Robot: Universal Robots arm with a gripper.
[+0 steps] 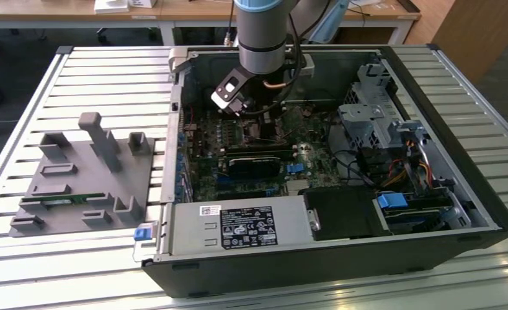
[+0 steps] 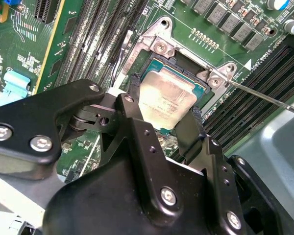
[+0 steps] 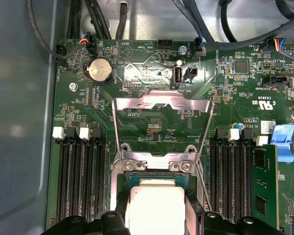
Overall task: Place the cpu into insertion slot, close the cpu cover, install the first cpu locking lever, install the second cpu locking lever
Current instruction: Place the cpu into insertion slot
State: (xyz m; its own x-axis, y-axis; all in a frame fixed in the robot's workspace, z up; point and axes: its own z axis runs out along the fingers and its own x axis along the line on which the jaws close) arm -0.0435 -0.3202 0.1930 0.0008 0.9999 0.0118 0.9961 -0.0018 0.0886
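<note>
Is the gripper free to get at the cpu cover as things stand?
Probably not yet: the gripper grips the cpu at the insertion slot, so it looks occupied. The cpu cover itself stands flipped open just beyond, nothing blocking it.

Robotics lab or test workshop: an opened desktop computer case (image 1: 323,268) lies on a slatted aluminium worktop (image 1: 90,77) beneath a robot arm (image 1: 263,32). A grey moulded parts fixture (image 1: 73,187) sits beside it, and pale wooden office desks (image 1: 202,10) line the back.
</note>
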